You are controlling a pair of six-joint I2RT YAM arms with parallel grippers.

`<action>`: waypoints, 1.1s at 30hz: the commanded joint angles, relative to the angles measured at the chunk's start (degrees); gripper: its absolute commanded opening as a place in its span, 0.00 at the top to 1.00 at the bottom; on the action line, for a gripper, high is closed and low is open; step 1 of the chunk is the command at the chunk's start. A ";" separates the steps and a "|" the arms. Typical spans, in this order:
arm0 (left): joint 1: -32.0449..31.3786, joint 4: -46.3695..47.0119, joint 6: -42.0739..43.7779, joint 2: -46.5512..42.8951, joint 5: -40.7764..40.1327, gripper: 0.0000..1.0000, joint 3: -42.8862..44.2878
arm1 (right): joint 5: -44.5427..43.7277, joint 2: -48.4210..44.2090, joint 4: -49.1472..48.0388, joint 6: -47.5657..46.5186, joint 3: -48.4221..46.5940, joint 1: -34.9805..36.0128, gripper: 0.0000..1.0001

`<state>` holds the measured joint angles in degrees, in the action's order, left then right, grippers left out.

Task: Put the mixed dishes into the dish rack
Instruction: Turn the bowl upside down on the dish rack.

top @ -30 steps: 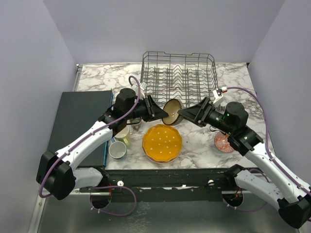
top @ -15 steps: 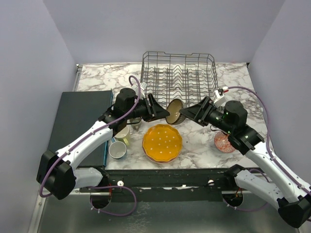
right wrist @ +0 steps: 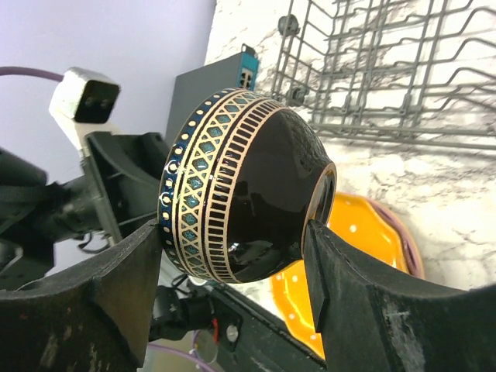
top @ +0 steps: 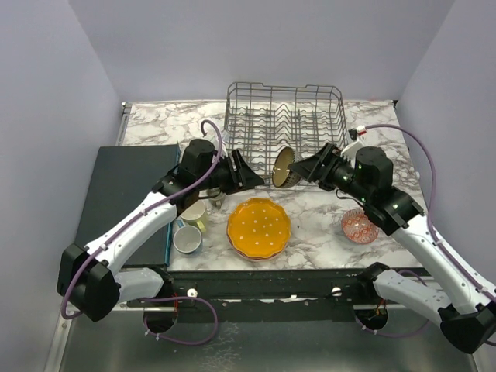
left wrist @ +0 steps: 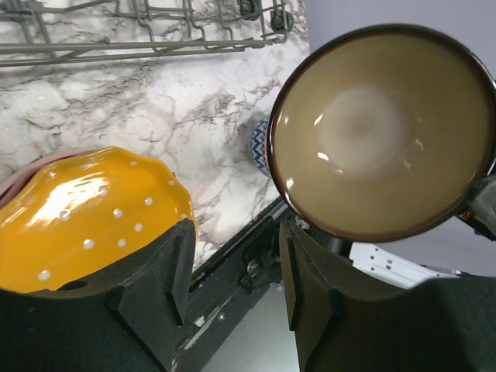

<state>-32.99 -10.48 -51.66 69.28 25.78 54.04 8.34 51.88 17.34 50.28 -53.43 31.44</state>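
Observation:
My right gripper (top: 298, 172) is shut on a dark bowl (top: 284, 168) with a blue-and-gold patterned band, one finger on its rim and one on its foot (right wrist: 240, 194). It holds the bowl on edge in the air just in front of the grey wire dish rack (top: 285, 116). The bowl's beige inside faces my left gripper (top: 249, 180), which is open and empty, a little to its left (left wrist: 380, 132). An orange white-dotted scalloped plate (top: 259, 227) lies on a pink plate (left wrist: 15, 182) on the marble below.
A yellow mug (top: 195, 212) and a grey mug (top: 187, 239) stand left of the orange plate, beside the dark mat (top: 128, 194). A small pink patterned bowl (top: 359, 225) sits at the right under my right arm. The rack holds no dishes.
My right gripper has moved the bowl back toward the rack, tipping it more upright. My left gripper has opened wider, and the bowl is now farther from it.

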 commanded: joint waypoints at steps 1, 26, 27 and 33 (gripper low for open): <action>0.82 -6.40 4.77 -2.65 -4.27 0.47 3.79 | -4.97 2.80 1.39 -5.65 -6.16 0.09 0.69; 1.18 -32.48 23.46 -11.60 -13.76 0.45 10.89 | -32.89 34.88 18.56 -33.72 -37.40 -0.02 0.70; 1.18 -32.58 23.87 -12.11 -13.65 0.45 10.40 | -33.95 36.46 18.99 -34.66 -38.97 0.03 0.70; 1.18 -32.96 26.11 -15.35 -15.67 0.45 6.61 | -41.81 47.88 22.66 -40.52 -48.61 -0.08 0.71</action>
<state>-32.21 -41.50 -28.95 56.38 13.26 63.24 -24.67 94.63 38.89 15.73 -96.12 31.44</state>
